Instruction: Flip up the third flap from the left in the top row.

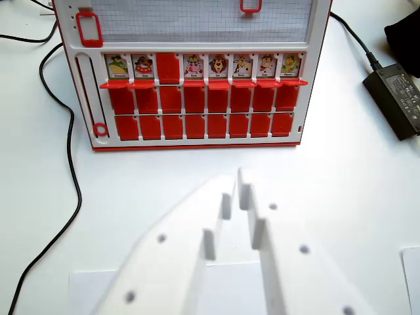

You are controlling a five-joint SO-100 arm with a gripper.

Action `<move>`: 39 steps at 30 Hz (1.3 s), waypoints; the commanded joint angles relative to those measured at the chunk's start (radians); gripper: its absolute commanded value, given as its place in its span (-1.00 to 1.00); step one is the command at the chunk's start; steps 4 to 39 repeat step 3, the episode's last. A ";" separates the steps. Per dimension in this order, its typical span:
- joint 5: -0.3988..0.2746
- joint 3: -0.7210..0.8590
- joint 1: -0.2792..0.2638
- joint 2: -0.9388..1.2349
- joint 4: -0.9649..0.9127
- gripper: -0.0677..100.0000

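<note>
Hovering white angular plastic hand (236,187), tips nearly together, empty | glossy red rectangular flap (168,67) lies flat

One game board (190,72), seven raised picture flaps, one power adapter (394,95).

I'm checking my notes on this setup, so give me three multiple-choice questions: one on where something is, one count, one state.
1. Where is the black adapter?
A. At the wrist view's right of the board
B. At the wrist view's left of the board
C. On the board

2. How many top-row flaps show pictures?
A. Five
B. Seven
C. Eight

3. The top row's third flap from the left:
A. Shows a picture
B. Shows plain red
C. Is broken off

Answers:
1. A, the adapter lies on the table right of the board.
2. B, seven pictures can be counted.
3. B, the third flap is bare red.
</note>
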 commanded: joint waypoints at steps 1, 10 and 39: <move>-0.006 -0.012 0.002 0.051 -0.037 -1.00; -0.006 -0.011 0.002 0.060 -0.043 -1.00; -0.006 -0.011 0.002 0.060 -0.043 -1.00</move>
